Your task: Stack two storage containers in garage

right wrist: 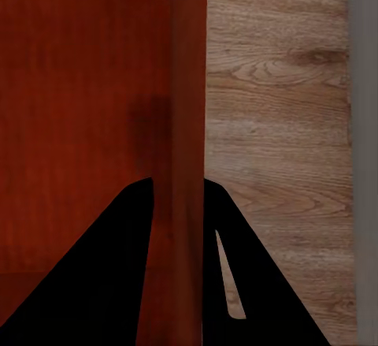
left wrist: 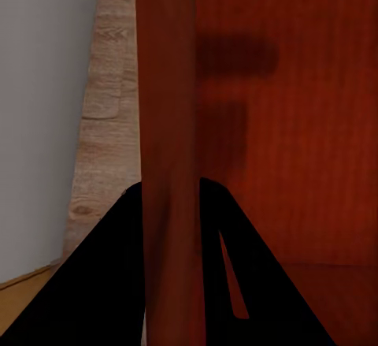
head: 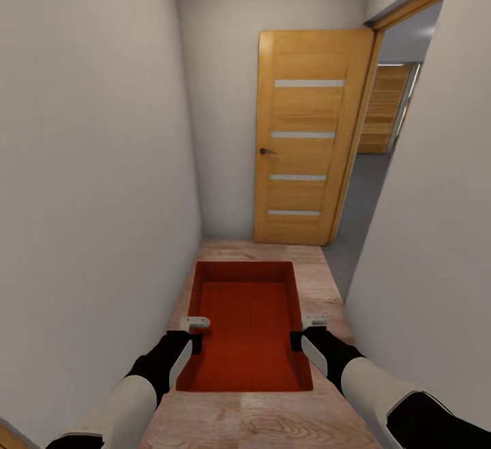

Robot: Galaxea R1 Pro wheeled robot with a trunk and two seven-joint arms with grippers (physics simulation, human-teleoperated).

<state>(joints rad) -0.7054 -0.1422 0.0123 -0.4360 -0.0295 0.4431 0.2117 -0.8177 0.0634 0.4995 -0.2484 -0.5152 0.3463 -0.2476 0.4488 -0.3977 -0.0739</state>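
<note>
you have the left gripper [head: 198,332] and right gripper [head: 305,330] each clamped on a side wall of the storage container [head: 249,319], keeping it level for the doorway [head: 382,162] ahead.

**Narrow hallway ending at a wooden door**

Pale walls [head: 88,162] close in on both sides of a light wood plank floor [head: 273,422]. At the far end a honey-wood door [head: 310,138] with four frosted horizontal strips and a dark handle stands beside an open doorway [head: 382,162]; grey flooring [head: 358,210] lies beyond
</note>
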